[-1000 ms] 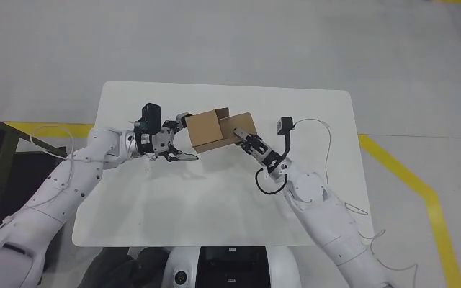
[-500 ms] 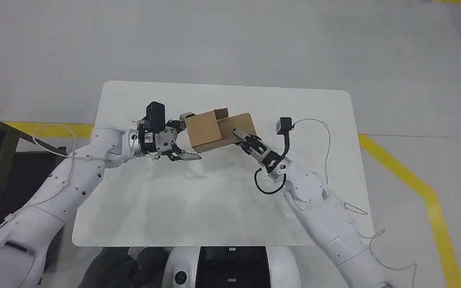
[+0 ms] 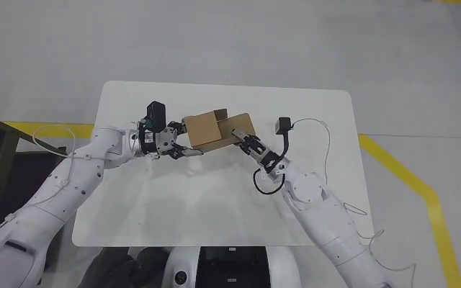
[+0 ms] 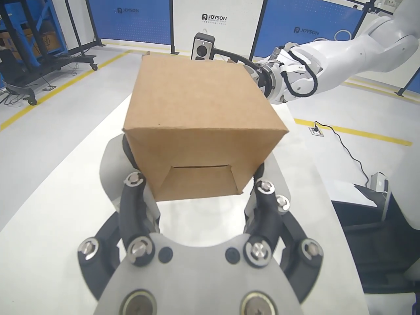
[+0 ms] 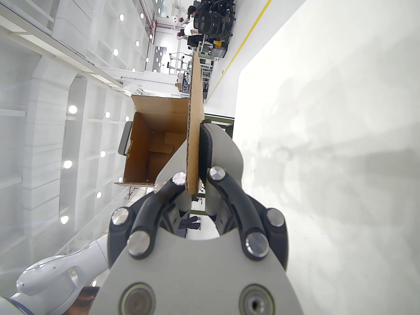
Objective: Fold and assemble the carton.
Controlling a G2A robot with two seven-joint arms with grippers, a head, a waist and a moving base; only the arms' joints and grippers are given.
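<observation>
A brown carton (image 3: 209, 129) hangs above the white table (image 3: 216, 209) between my two arms. Its closed end (image 4: 200, 106) faces my left gripper (image 4: 197, 172), which is open; that end sits between its fingers (image 4: 131, 181), and I cannot tell whether they touch it. In the top view the left gripper (image 3: 184, 137) straddles the carton's left edge. My right gripper (image 5: 197, 129) is shut on a side flap (image 5: 193, 116) at the carton's open end (image 5: 157, 142), whose other flaps stand outward. The right gripper (image 3: 241, 138) holds the carton's right side.
A thin cable (image 3: 324, 144) loops over the table's right part beside the right arm. Bare table surface lies below and in front of the carton. Yellow floor tape (image 3: 403, 173) runs past the table's right edge.
My left gripper has begun to close around the carton's closed end. The carton and the right gripper have hardly moved.
</observation>
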